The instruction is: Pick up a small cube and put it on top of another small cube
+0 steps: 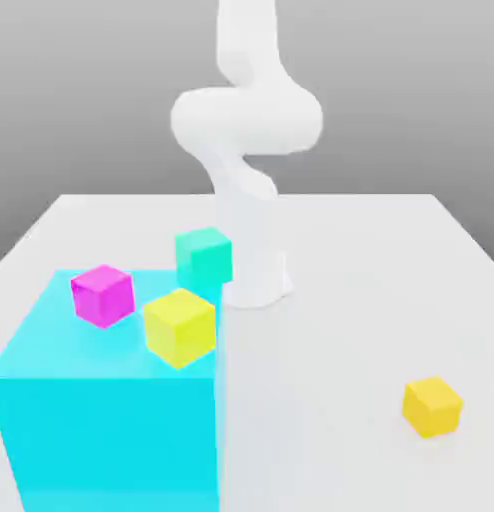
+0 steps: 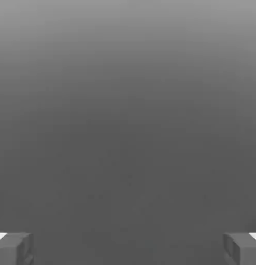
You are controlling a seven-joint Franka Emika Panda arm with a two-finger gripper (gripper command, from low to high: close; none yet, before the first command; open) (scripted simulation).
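Note:
The small golden cube (image 1: 431, 406) lies alone on the white table (image 1: 351, 300), near the front on the exterior view's right. In the hand view my gripper (image 2: 128, 249) is open: its two grey fingertips (image 2: 13, 248) stand far apart with nothing between them, against a plain grey background. The white arm (image 1: 246, 120) rises from its base at the table's middle and runs up out of the exterior view.
A huge cyan block (image 1: 111, 420) fills the front of the exterior view's left. On its top sit a magenta cube (image 1: 102, 294) and a paler lemon-yellow cube (image 1: 179, 326). A teal cube (image 1: 204, 256) is at the block's far corner, beside the arm's base.

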